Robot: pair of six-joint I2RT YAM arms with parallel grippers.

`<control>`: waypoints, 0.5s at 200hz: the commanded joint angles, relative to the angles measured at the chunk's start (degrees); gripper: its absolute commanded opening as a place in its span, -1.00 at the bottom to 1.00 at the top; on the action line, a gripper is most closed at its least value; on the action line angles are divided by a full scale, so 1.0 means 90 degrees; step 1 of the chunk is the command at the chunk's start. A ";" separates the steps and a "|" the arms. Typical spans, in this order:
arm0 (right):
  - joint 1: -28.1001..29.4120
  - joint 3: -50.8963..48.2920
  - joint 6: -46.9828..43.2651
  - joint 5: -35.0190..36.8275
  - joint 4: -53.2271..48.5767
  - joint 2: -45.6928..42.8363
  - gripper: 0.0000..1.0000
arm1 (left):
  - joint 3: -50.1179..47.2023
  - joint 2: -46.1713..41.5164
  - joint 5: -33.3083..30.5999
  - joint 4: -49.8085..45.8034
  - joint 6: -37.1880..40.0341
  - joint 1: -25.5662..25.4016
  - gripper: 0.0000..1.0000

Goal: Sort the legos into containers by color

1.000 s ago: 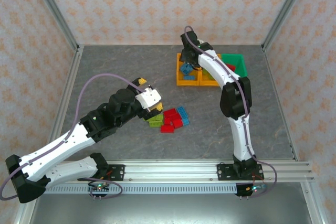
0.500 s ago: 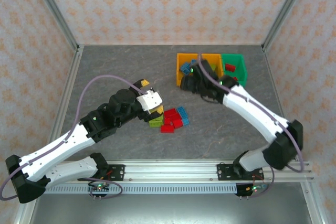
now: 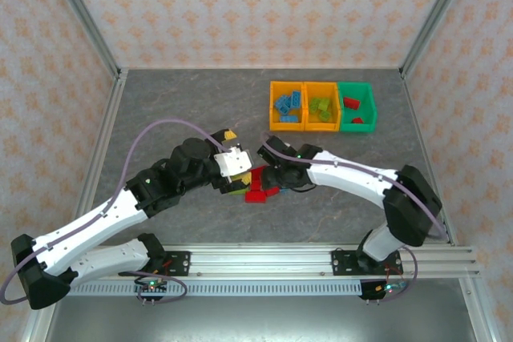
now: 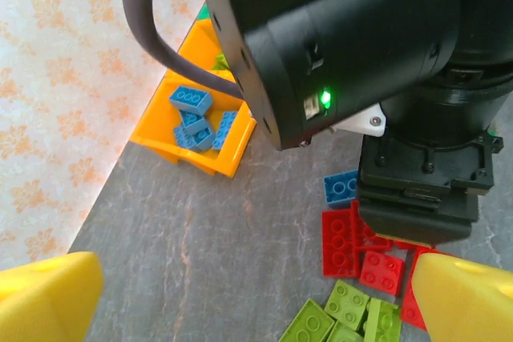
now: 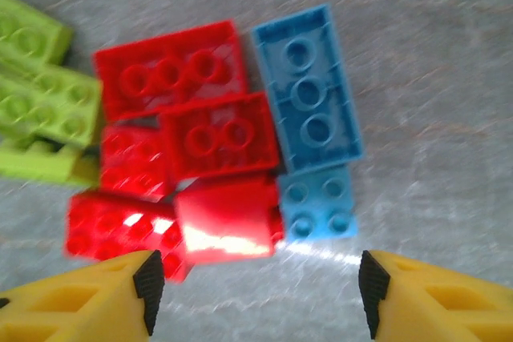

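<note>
Top external view, and it's crowded at mid-table! On the left, the left gripper (image 3: 234, 167) hangs over the left flank of the heap of small studded plastic bricks (image 3: 256, 195). Its wrist camera shows yellow fingers (image 4: 48, 298) spread wide with nothing held, and lime green bricks (image 4: 349, 318) lie just below. Immediately to the right, the right gripper (image 3: 271, 172) hovers over the same heap, so near that its black body looms in the left wrist view. Its own yellow fingertips (image 5: 88, 298) are wide apart too, and empty. They straddle red bricks (image 5: 212, 138) packed edge to edge, with a long blue brick (image 5: 309, 90) and a small blue brick (image 5: 321, 202) touching them on the right. Farther right and back, well apart from the heap, stands the joined row of bins. First is the orange plastic bin of blue bricks (image 3: 273, 106), then the orange plastic bin of green bricks (image 3: 322, 85), then the green plastic bin of red bricks (image 3: 373, 106).

This looks like a pick being lined up. To do it cleanly, I'd single out a brick on the open edge. The blue ones have bare grey table (image 5: 433, 54) on their right. Set the pads across one brick alone, come straight down and lift straight up so the neighbours don't drag. The left gripper should work the greens, because a collision between the arms is the real risk.
</note>
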 commanded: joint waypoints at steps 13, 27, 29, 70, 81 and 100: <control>-0.0626 0.0277 -0.0053 0.0625 0.0381 0.0386 0.34 | -0.0102 -0.0033 -0.0370 -0.0013 0.0161 -0.0013 1.00; -0.0747 0.0338 -0.0124 0.0349 0.0617 0.0582 0.36 | -0.0095 -0.0013 -0.0348 -0.0017 0.0147 -0.0007 1.00; -0.0757 0.0365 -0.0137 0.0311 0.0630 0.0647 0.37 | -0.0093 -0.0013 -0.0347 -0.0018 0.0147 -0.0010 1.00; -0.0837 0.0610 0.0007 -0.0031 0.0880 0.1242 0.38 | -0.0068 -0.0003 -0.0301 -0.0034 0.0133 -0.0006 1.00; -0.0883 0.0582 0.0069 -0.0177 0.1048 0.1318 0.36 | -0.0073 0.0002 -0.0297 -0.0035 0.0137 -0.0007 1.00; -0.0919 0.0618 0.0110 -0.0179 0.1036 0.1500 0.28 | -0.0067 -0.0003 -0.0308 -0.0045 0.0133 -0.0007 1.00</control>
